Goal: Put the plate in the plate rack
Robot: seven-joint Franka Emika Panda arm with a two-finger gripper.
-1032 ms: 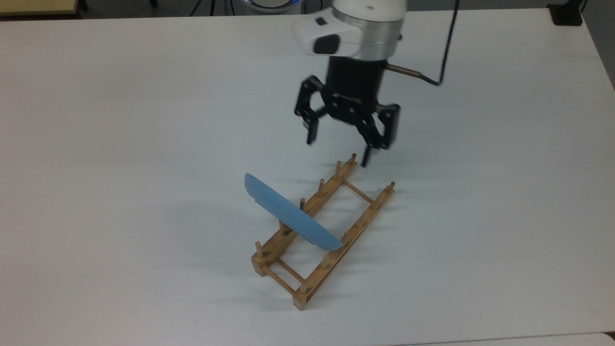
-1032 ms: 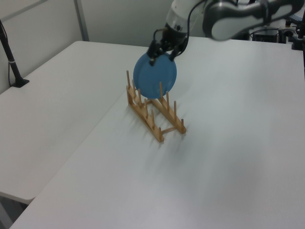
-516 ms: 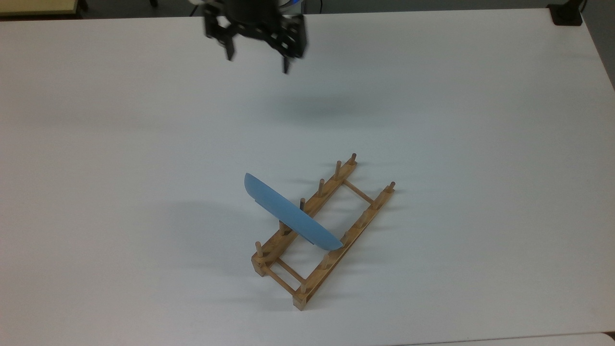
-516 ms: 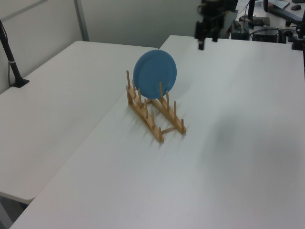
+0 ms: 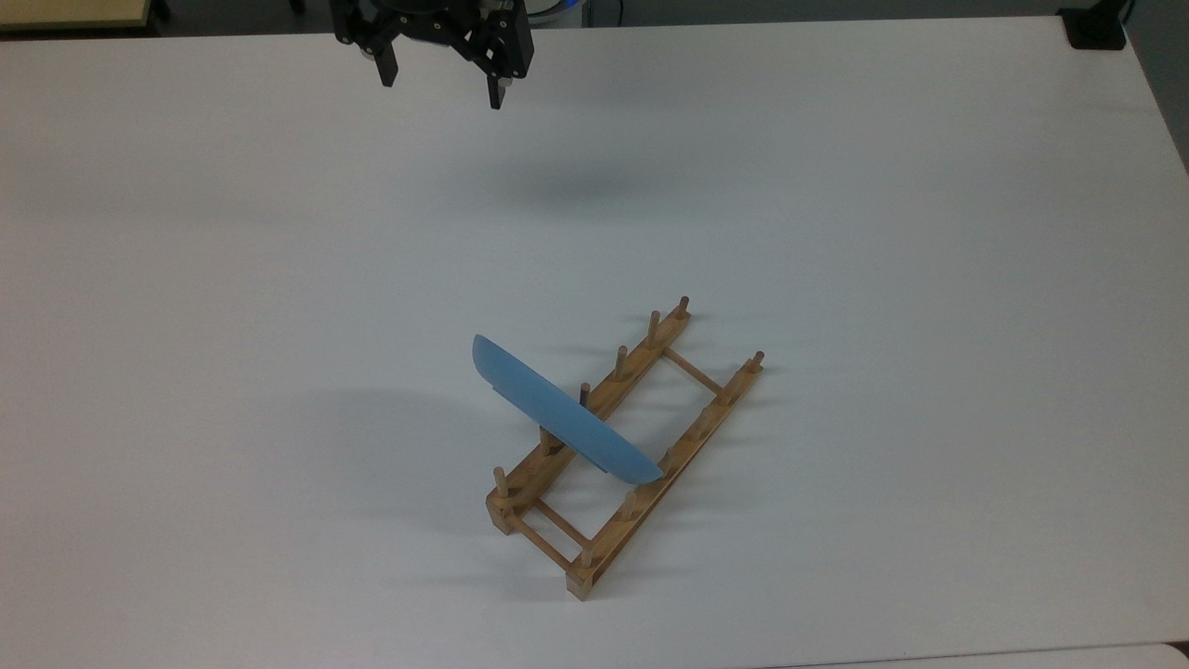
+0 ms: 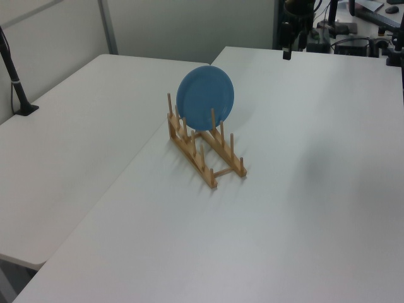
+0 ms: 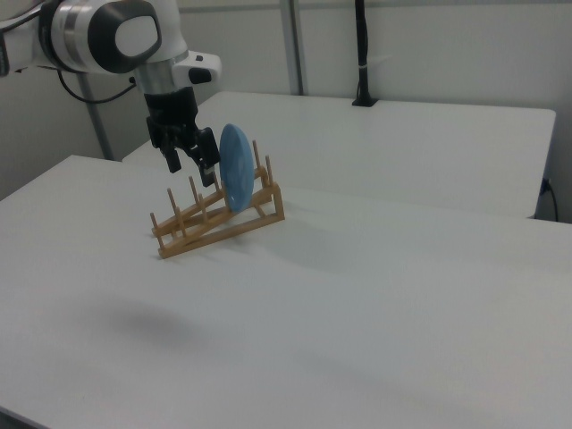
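Plate's [image 5: 557, 423] already parked in the rack, so the interesting part is the claw [image 5: 437, 84]: it's empty with its fingers spread wide, hanging up by the far edge of the bench [image 5: 929, 186] in the top view, well apart from everything. A second ago it was hovering right over the far end of the plate rack [image 5: 624, 453] with the same open fingers, half a second ago it had already swung off toward the far edge, and now it's crept a bit further to the top view's left and slowed right down. Meanwhile the plate hasn't budged at all across those moments, which I'd read as the drop being good and the job basically done, the arm just clearing out. Pose-wise, in the right view the claw [image 7: 192, 165] points straight down from the wrist, with the white arm [image 7: 116, 36] reaching in from the right view's left above it. Working outward, the plate stands on edge between pegs near the middle of the rack, leaning a little, its face clear in the left view [image 6: 205, 98] with the wooden rack [image 6: 205, 158] under it.
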